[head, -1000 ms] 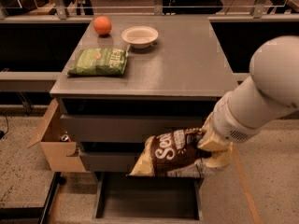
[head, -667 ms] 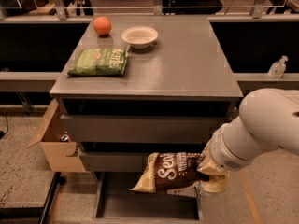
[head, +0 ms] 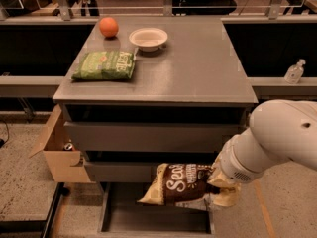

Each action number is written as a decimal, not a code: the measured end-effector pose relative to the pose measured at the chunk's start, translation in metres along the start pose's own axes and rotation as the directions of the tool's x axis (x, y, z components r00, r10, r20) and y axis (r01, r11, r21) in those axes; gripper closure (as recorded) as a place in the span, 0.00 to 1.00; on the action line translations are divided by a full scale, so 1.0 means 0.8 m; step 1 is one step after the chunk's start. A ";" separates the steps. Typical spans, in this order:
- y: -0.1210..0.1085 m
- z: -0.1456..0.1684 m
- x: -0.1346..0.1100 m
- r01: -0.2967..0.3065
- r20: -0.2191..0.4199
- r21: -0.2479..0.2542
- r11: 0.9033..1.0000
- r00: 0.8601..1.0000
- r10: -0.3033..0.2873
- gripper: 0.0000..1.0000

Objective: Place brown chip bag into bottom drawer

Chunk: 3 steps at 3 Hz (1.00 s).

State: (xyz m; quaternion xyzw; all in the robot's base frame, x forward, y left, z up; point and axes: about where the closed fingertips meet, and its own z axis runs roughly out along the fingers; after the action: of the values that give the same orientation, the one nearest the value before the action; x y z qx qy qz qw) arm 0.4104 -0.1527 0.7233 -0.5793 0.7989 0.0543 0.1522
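The brown chip bag (head: 179,184) is dark brown with tan edges and white script lettering. It hangs sideways over the right part of the open bottom drawer (head: 148,219), a wide shallow grey tray pulled out at floor level. My gripper (head: 216,188) is shut on the bag's right end, holding it well above the drawer's floor and in front of the middle drawer (head: 124,171). My white arm (head: 277,138) reaches in from the right.
On the cabinet top (head: 198,68) lie a green chip bag (head: 105,65), an orange (head: 108,27) and a white bowl (head: 148,37). A tan cardboard box (head: 57,152) stands at the cabinet's left. A sanitizer bottle (head: 294,72) sits on the ledge at right.
My arm and the brown bag have moved lower and a little left, bringing the bag down over the open bottom drawer.
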 end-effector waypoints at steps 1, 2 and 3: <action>0.002 0.050 0.009 -0.039 -0.013 -0.014 0.999 0.999 0.039 1.00; 0.003 0.116 0.023 -0.080 -0.034 -0.014 0.997 0.996 0.079 1.00; 0.007 0.193 0.036 -0.111 -0.060 -0.004 0.994 0.992 0.110 1.00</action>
State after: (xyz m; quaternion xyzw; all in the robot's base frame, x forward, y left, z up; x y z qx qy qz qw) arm 0.4246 -0.1365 0.5676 -0.5361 0.8338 0.0484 0.1228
